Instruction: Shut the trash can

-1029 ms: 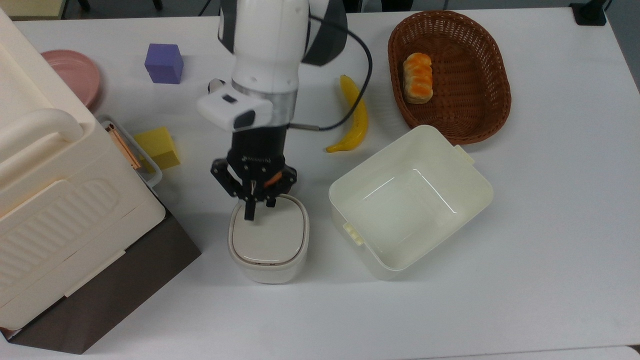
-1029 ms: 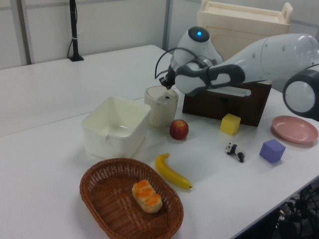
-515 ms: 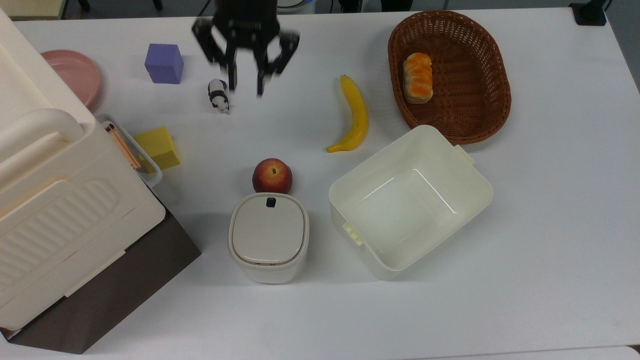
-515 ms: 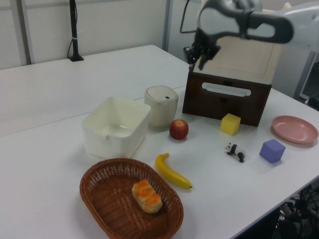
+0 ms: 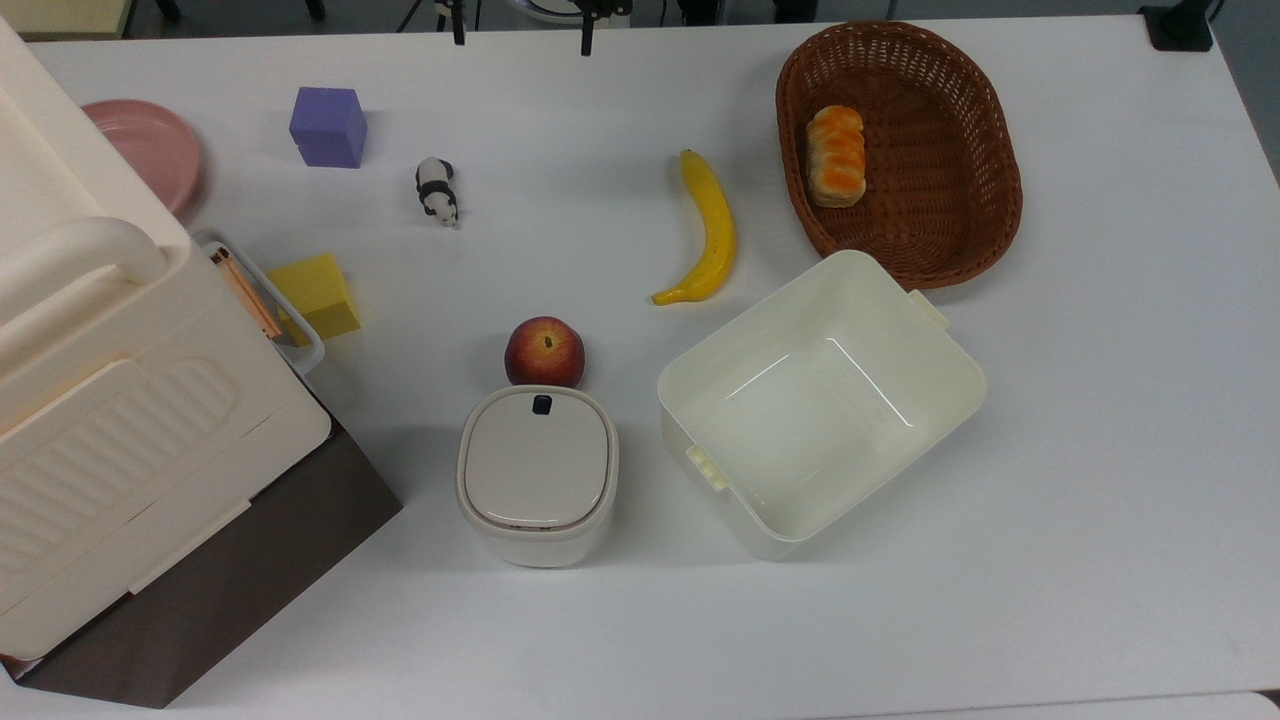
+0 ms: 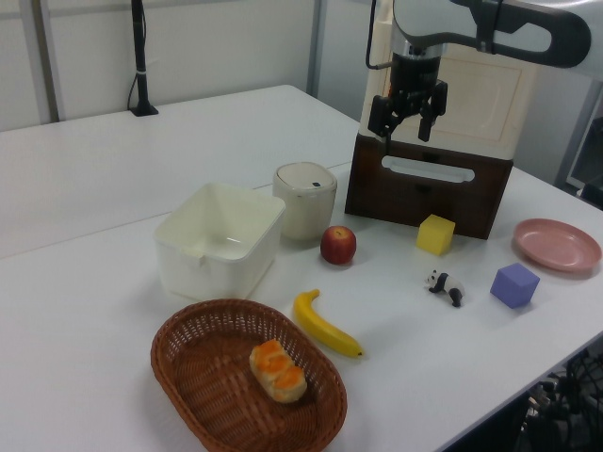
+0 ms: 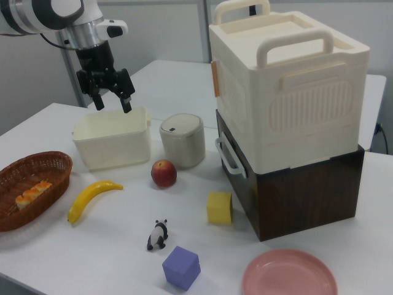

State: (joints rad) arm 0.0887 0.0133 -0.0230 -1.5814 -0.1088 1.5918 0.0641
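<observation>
While lidded, trash can (image 5: 538,475) cream, rounded, dark-buttoned

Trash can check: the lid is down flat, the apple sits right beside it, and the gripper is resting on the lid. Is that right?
Not quite. The gripper is not on the lid; the right view shows it open, raised in the air well clear of the trash can. The rest holds: the lid lies flat and the apple sits beside it.
</observation>
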